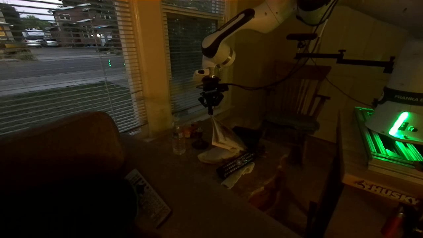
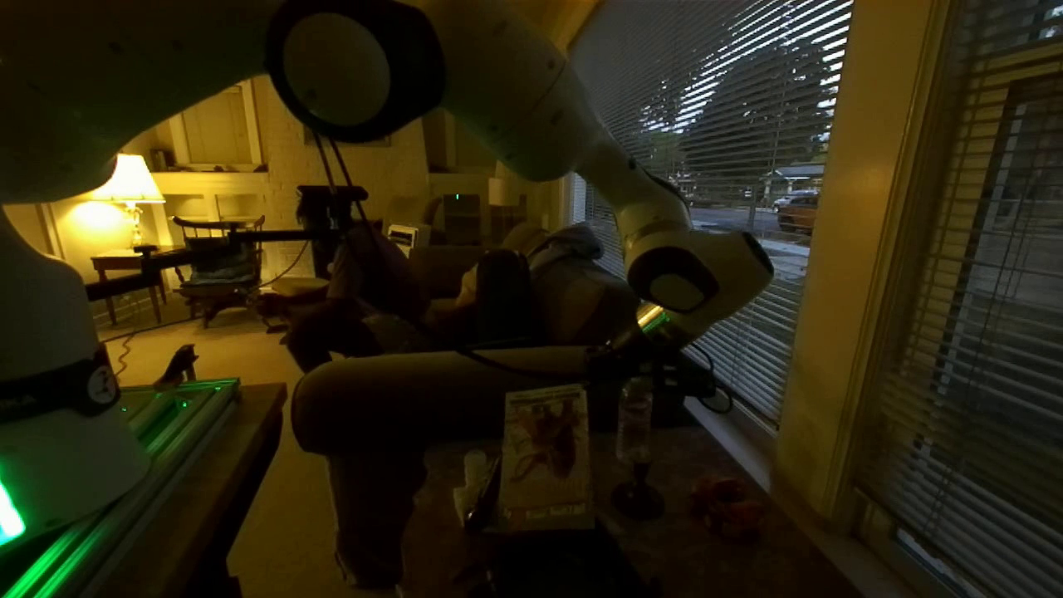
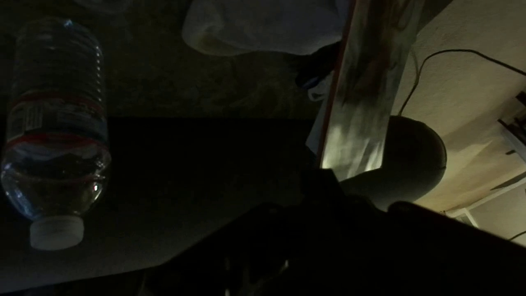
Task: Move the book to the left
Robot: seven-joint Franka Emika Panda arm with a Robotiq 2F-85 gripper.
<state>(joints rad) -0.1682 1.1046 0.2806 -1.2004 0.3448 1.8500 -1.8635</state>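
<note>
The book (image 2: 546, 457) stood steeply tilted near the water bottle (image 2: 635, 422), apart from it; the gripper (image 1: 210, 113) had its fingers pinched on the book's top edge; thin and seemingly soft-covered, the book was probably light but liable to bend or fan open, so a deeper bite across both covers looked safest.

The wrist view's upper edge cuts the book (image 3: 367, 86). Near it, a pale thing (image 3: 265, 26) is cut too, its kind unclear.
</note>
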